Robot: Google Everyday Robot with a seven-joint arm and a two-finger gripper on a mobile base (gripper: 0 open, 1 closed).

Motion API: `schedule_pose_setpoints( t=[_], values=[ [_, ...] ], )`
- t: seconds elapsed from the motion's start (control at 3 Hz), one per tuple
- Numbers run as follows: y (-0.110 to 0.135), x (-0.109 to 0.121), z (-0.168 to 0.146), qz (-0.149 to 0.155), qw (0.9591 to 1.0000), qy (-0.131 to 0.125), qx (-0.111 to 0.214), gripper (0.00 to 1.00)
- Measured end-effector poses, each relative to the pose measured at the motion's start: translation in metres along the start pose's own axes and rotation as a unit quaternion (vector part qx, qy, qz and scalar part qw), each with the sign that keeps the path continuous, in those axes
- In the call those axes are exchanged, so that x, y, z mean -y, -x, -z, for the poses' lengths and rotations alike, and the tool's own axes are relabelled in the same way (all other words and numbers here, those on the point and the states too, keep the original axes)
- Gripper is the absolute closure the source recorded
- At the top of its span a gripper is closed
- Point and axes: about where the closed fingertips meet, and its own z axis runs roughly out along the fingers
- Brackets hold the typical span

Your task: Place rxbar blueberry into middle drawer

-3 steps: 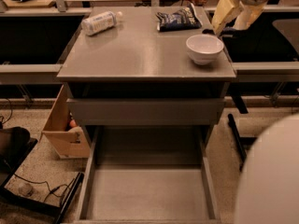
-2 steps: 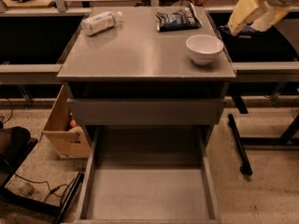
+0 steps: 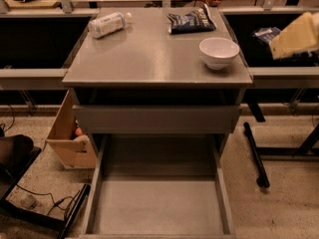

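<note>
My gripper (image 3: 273,40) is at the far right, raised well above tabletop height beyond the cabinet's right edge, over the dark gap there. It is shut on the rxbar blueberry (image 3: 265,34), a small dark blue bar that sticks out to the left of the pale yellow fingers (image 3: 295,34). The middle drawer (image 3: 97,183) is pulled wide open at the bottom of the view. It is a grey tray with low side walls and nothing lying in it. It lies well below and to the left of the gripper.
On the cabinet top (image 3: 149,59) lie a plastic bottle (image 3: 107,24), a crinkled blue-and-white chip bag (image 3: 192,21) and a white bowl (image 3: 219,52). A closed drawer front (image 3: 154,118) sits above the open drawer. A cardboard box (image 3: 67,138) stands at the left and black frame legs (image 3: 255,153) at the right.
The gripper has moved right and slightly down, from beside the bowl and chip bag to beyond the cabinet's right edge. The blue bar now shows at its tip.
</note>
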Motion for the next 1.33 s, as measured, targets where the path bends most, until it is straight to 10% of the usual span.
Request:
schedule_pose_setpoints(
  t=[0.33,1.0,1.33],
  values=[
    [-0.060,0.023,-0.084,-0.023,0.9988,0.006,-0.043,1.00],
    [-0.071,0.007,-0.111,-0.025,0.9988,0.028,-0.033,1.00],
    [-0.108,-0.039,-0.202,-0.027,0.9945,0.099,-0.022,1.00]
  ],
)
